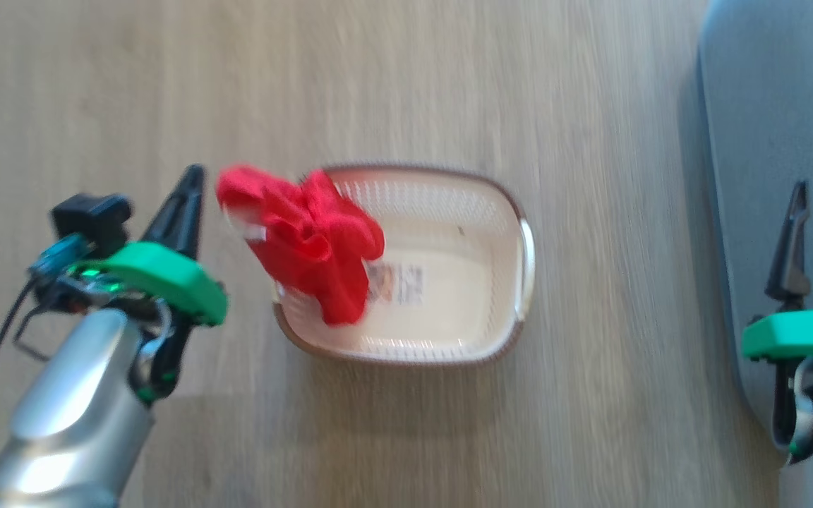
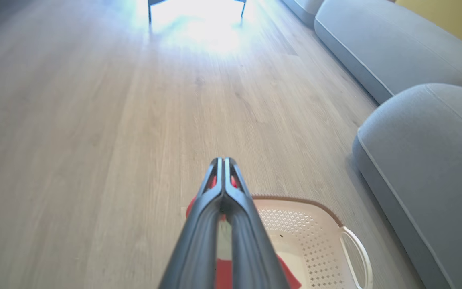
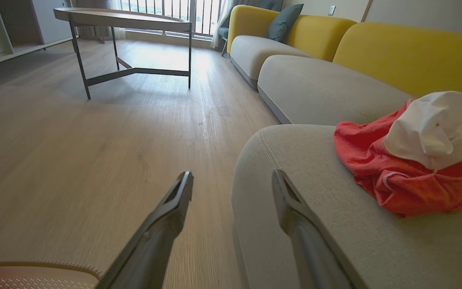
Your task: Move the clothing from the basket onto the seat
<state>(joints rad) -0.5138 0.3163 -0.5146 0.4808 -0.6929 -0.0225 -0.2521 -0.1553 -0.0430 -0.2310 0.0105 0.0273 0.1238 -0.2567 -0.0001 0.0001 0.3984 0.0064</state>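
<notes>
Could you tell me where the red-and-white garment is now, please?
The red-and-white garment lies on the seat, right side of the right wrist view.

Open wood floor (image 1: 611, 212) lies between basket (image 1: 406, 356) and seat (image 1: 780, 141); a red-and-white garment (image 3: 407, 168) takes up part of the seat.

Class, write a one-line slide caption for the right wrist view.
Open right gripper hovers at the rounded corner of the grey seat, on which a crumpled red-and-white garment lies.
</notes>
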